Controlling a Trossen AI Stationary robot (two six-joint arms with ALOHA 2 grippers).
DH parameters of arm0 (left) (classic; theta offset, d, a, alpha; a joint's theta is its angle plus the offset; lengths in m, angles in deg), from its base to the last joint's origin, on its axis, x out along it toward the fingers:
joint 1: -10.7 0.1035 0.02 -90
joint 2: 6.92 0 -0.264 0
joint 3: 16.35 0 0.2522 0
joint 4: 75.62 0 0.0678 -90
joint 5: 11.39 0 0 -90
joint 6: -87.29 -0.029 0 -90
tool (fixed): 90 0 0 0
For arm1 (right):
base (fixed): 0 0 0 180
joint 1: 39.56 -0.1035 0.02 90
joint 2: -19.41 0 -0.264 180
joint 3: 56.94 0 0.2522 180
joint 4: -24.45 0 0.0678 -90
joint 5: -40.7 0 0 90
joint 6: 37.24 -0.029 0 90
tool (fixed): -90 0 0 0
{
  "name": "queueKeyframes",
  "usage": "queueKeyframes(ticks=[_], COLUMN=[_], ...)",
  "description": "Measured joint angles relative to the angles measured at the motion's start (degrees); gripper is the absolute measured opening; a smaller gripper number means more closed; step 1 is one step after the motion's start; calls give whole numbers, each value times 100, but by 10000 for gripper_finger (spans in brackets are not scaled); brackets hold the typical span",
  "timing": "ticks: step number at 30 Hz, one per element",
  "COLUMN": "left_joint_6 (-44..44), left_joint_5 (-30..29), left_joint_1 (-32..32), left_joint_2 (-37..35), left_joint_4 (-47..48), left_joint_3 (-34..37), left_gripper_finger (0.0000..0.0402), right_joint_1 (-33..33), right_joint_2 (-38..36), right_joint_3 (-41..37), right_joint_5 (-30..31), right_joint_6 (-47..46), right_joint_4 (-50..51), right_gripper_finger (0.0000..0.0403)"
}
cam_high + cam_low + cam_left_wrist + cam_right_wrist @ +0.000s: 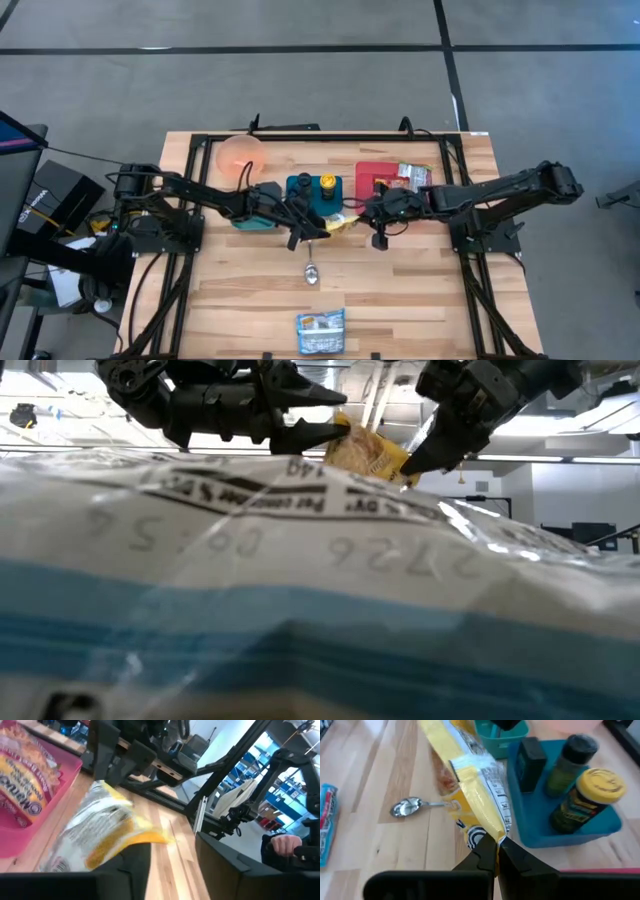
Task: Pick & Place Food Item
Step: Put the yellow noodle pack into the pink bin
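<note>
Yellow and clear, the snack bag (470,795) hangs in the air over the middle of the wooden desk (400,290), between the two arms. The right gripper (497,841) has its jaws closed tight on one corner of the bag. The left gripper (308,222) is at the other end of the bag; its jaws stand apart in the low view, and I cannot tell if they touch the bag.

Just behind the bag stands a blue tray (540,827) with a yellow-capped bottle (587,795), a dark-capped bottle (570,762) and a small dark box (531,762) in it. A pink bowl (241,154) is near the tray, on the left arm's side. A red tray (372,176) on the right arm's side holds another packet (412,176). A metal spoon (311,271) lies on the desk under the bag. Near the front edge of the desk lies a blue and white packet (321,331), well apart from the rest.
</note>
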Motion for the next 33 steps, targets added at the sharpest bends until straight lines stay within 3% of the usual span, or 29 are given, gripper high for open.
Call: queueKeyframes(ticks=[5,11,22,33], left_joint_6=[-4,-335,-496,-498], left_joint_5=[0,-23,-12,-135], left_joint_1=[83,127,63,63], left_joint_2=[-266,-819,-1168,-1159], left_joint_4=[280,904,1102,1087], left_joint_3=[0,-1,0,104], left_gripper_finger=[192,214,203,199], right_joint_1=[0,0,149,1142], right_joint_2=[-436,-897,-1544,-1763], right_joint_3=[0,0,0,0], right_joint_5=[231,629,1549,1979], right_joint_6=[-42,-162,-256,-185], right_joint_4=[243,737,1126,1456], right_gripper_finger=[0,0,0,0])
